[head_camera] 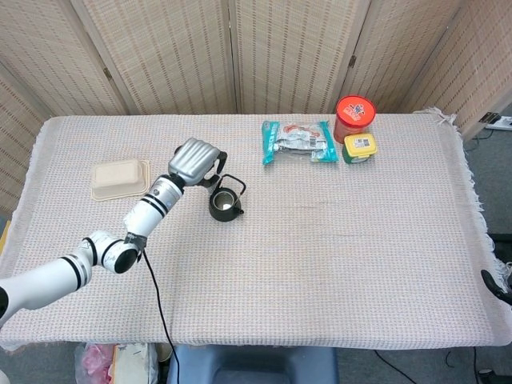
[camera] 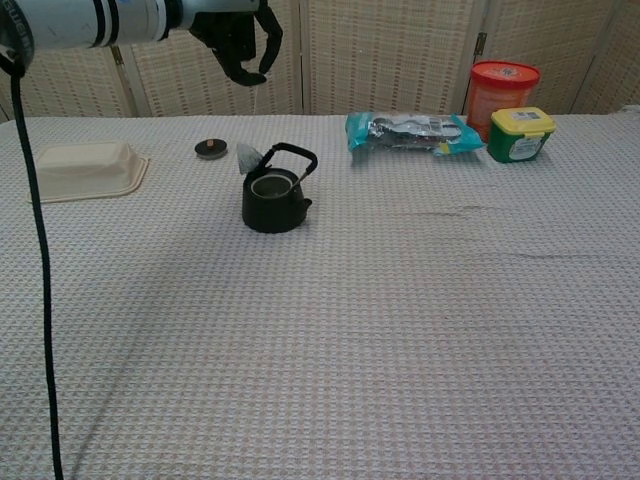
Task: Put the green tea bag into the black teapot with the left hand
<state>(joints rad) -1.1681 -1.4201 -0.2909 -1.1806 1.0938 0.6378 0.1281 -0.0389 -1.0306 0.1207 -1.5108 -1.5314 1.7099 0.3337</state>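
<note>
The black teapot [camera: 273,200] stands left of centre on the desk [camera: 400,330], lid off. Just behind its rim the green tea bag [camera: 247,154] dangles on a string. Higher, at upper left, the left hand [camera: 238,40] pinches that string, fingers curled. The right hand is out of frame.

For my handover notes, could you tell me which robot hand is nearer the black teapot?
Left. The left robot hand hangs just above the black teapot, slightly to its left; the right arm shows only at the table's far right edge.
</note>
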